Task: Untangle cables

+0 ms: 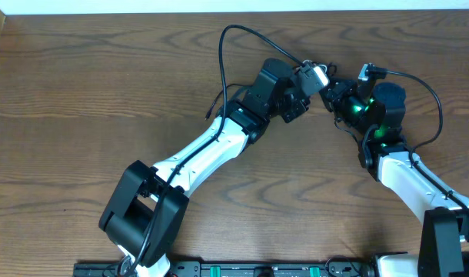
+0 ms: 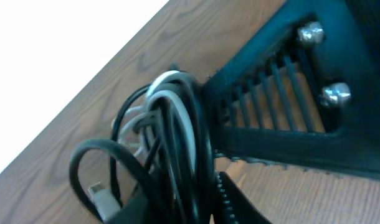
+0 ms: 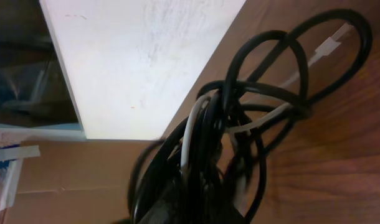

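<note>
scene: wooden table (image 1: 104,77); both arms reach in and meet at the far side, right of centre
cables (image 2: 171,130): one tangled clump, mostly black strands; held up between the two claws above the far right-of-centre spot on the table
white cord (image 3: 187,140): runs through the middle of the clump, black loops wrapped around it
plug (image 2: 101,194): small silver end, pokes out at the near-left edge of the clump in the left wrist view, inside a black loop
loops: in the right wrist view two or three black loops fan out from the clump over the wood; the clump stands up from the bottom edge of that view
left gripper (image 2: 213,158): jaws nearly together, only a narrow gap; black strands of the clump cross that gap right at the tips and look pinched there
left finger pad (image 2: 271,93): ribbed, two silver screws (image 2: 309,34) at its base, wood visible through the slots
right gripper (image 1: 336,92): closed down on the other side of the clump; own fingers lost in dark blur in its wrist view, cables rise straight out of it
claw spacing: tips just beside each other, clump between
green light (image 1: 360,106): lit on the right claw body
far edge: white panel (image 3: 140,62) beyond the table
</note>
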Robot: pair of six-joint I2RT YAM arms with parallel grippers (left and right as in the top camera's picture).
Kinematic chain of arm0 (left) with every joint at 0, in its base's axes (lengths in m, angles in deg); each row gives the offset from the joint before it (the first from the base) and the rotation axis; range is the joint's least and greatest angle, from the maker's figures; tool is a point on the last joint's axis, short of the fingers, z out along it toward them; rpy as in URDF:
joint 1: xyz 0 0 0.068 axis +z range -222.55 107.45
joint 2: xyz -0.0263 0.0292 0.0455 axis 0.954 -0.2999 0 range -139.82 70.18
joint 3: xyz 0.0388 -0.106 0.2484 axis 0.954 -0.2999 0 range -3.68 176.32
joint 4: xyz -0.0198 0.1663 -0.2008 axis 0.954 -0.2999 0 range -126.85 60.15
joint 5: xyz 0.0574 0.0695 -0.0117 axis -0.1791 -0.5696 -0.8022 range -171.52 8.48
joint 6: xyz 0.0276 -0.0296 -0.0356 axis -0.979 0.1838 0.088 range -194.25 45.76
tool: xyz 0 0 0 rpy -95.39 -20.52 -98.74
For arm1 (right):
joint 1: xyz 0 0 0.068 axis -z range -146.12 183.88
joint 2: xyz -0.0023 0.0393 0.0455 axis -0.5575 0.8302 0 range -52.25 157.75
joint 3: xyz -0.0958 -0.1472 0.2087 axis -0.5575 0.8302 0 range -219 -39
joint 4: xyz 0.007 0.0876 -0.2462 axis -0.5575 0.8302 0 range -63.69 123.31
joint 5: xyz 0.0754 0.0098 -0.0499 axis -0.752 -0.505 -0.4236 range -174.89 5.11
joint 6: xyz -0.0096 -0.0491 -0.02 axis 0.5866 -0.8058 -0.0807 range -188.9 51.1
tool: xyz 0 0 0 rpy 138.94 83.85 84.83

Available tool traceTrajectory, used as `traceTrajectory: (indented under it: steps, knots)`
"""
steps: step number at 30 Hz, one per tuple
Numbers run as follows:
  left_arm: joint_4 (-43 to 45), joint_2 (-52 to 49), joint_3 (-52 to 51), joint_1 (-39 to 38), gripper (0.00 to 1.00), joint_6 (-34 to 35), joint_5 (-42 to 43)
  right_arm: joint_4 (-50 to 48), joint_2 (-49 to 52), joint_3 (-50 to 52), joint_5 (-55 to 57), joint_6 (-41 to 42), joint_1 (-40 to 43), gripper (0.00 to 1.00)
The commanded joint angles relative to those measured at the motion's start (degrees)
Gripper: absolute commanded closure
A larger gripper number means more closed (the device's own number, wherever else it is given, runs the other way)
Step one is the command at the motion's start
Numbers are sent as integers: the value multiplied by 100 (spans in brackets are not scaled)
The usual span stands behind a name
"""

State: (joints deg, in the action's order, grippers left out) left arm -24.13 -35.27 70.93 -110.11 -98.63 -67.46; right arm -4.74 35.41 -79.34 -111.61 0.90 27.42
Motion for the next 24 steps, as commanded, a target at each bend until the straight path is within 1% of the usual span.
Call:
traceTrajectory:
  steps: [1, 4, 10, 13, 16, 19, 24]
  knots:
    - [146, 87, 136, 197, 72, 7, -337, 127, -11, 70, 238, -219, 15, 99]
    - [149, 87, 136, 197, 66, 120, -295, 125, -11, 70, 238, -219, 15, 99]
    - [146, 90, 136, 197, 65, 181, -295, 127, -11, 70, 254, -273, 15, 99]
    - [146, 98, 136, 197, 61, 457, -286, 127, -11, 70, 280, -282, 15, 99]
    - [149, 101, 136, 197, 61, 608, -61, 127, -11, 70, 282, -291, 15, 99]
    - [168, 107, 136, 199, 61, 627, 450, 127, -11, 70, 278, -326, 15, 99]
    - [210, 109, 136, 221, 62, 627, 542, 127, -11, 70, 256, -326, 15, 99]
